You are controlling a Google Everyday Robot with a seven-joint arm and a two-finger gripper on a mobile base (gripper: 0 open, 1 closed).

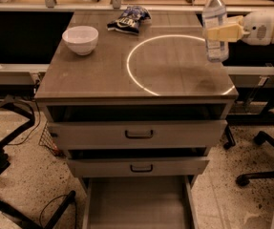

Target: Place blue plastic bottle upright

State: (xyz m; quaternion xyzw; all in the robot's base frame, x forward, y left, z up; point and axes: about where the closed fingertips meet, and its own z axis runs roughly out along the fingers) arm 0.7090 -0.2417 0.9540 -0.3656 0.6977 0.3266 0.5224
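Blue plastic bottle (pixel 214 14) is held upright, cap up, over the right edge of the table (pixel 103 75). Fingers of the gripper (pixel 218 33) are clamped round its middle.

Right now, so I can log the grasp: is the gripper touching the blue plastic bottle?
Touching. The camera view shows the gripper with its jaws clamped across the middle of the upright blue plastic bottle, at the right edge of the table.

Dim warm light; bright ring (pixel 128 67) glare on tabletop (pixel 86 78); gripper (pixel 221 32) upper right, jaws softly blurred.
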